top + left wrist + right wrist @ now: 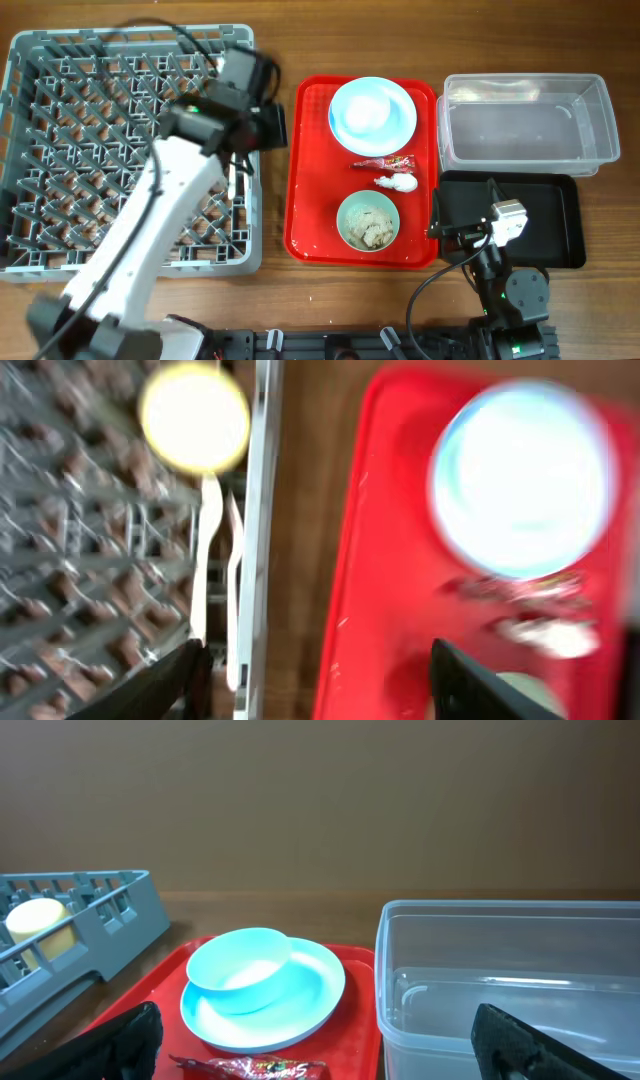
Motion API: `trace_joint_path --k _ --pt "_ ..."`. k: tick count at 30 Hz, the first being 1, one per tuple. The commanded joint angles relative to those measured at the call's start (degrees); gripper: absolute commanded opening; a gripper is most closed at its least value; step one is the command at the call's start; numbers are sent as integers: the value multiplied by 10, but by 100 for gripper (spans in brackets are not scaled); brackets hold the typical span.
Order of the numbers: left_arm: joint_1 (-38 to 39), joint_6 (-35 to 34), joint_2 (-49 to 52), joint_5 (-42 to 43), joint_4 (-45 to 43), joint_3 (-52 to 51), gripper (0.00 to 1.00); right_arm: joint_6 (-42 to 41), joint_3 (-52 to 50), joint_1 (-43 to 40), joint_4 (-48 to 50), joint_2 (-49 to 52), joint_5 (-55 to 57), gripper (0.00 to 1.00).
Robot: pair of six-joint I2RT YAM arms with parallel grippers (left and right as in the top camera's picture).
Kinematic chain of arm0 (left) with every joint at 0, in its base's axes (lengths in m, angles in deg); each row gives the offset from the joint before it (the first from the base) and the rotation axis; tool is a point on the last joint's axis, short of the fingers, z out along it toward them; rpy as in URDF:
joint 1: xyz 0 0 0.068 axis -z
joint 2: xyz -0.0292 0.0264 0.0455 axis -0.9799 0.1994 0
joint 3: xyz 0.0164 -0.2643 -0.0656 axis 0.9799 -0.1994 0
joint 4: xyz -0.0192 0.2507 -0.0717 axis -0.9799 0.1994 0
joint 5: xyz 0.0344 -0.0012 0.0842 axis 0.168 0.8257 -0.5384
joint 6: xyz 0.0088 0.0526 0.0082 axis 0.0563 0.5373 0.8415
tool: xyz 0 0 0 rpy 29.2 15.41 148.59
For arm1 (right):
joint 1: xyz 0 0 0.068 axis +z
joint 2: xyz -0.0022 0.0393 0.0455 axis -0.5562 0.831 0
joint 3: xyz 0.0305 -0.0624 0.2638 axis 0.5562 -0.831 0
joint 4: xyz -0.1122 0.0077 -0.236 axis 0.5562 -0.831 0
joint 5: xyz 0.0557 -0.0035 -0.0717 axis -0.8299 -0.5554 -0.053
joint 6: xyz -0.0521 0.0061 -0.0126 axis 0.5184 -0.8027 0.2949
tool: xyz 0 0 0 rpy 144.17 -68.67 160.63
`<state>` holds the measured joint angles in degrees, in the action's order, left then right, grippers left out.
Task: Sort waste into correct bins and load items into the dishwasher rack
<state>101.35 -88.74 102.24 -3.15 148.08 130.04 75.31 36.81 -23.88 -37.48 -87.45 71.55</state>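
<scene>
The grey dishwasher rack [60, 160] fills the left. In the blurred left wrist view a yellow cup [195, 417] and a white fork [205, 560] and spoon [236, 580] lie in it. My left gripper [262, 125] hangs open and empty over the rack's right edge [315, 695]. On the red tray [315, 200] are a light blue plate [400, 125] with a blue bowl on it, a red wrapper [385, 161], a white tissue wad [395, 183] and a green bowl [368, 220] of rice-like scraps. My right gripper [462, 228] is open and empty over the black tray [555, 225].
The clear tub [528, 125] stands behind the black tray, at the far right, and shows empty in the right wrist view [510, 980]. The plate [300, 1005] and wrapper [250, 1068] lie ahead of the right gripper [330, 1055]. The left arm crosses the rack's front.
</scene>
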Motion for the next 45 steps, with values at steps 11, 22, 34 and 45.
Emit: trace_joint_path --k 11,22,34,45 --pt "-131 -9 -74 -4 34 86 100 4 -1 -2 2 -3 -2 100" --pt "-131 -9 -74 -4 34 86 100 -96 255 -2 -152 82 16 100" --pt "-131 -9 -74 -4 34 86 100 -56 1016 -2 -738 883 31 41" --pt "-131 -9 -74 -4 34 86 100 -27 1013 -38 -727 1123 31 54"
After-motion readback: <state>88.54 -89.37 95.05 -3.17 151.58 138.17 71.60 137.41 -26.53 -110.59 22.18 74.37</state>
